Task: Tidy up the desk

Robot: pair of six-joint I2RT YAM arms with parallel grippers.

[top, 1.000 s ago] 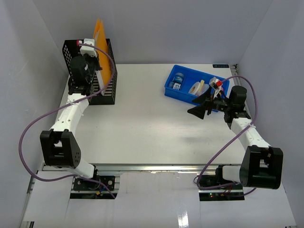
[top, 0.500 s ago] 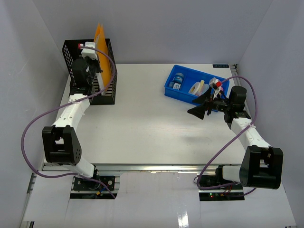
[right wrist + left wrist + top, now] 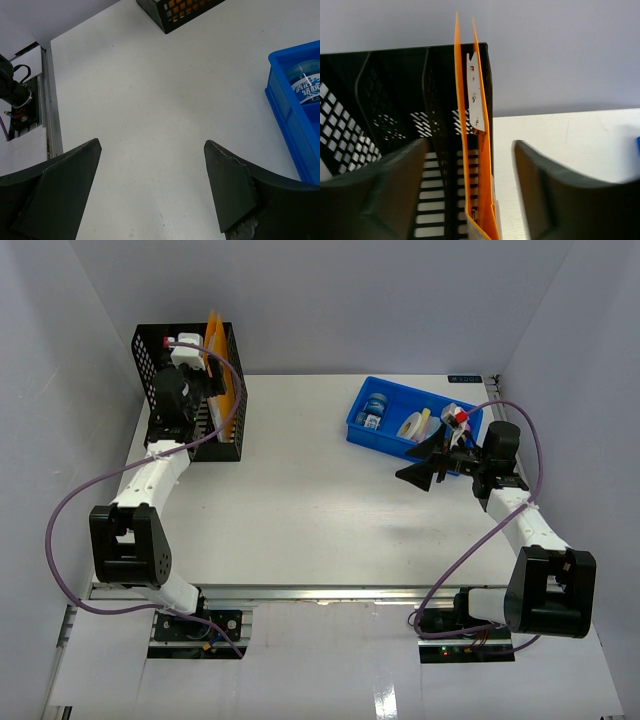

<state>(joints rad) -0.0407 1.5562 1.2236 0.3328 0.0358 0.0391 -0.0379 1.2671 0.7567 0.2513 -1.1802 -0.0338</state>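
Both wide open: left end effector (image 3: pixel 470 150) straddling orange folder (image 3: pixel 215 340) in black rack (image 3: pixel 385 100); right end effector (image 3: pixel 152 145) empty, counter (image 3: pixel 150 75) directly beneath.

White desk (image 3: pixel 300 510): black mesh rack (image 3: pixel 228 438) far-left, maybe overhanging; blue tray (image 3: pixel 375 438) far-right.

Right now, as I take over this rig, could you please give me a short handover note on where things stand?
Left gripper: open, fingers either side of the orange folder, not touching it.
Right gripper: open, empty, over the desk near the blue tray.
Done: folder stands upright in the black rack; small items lie in the tray.
Left: probably lift the left arm clear without snagging the folder, then park both arms.
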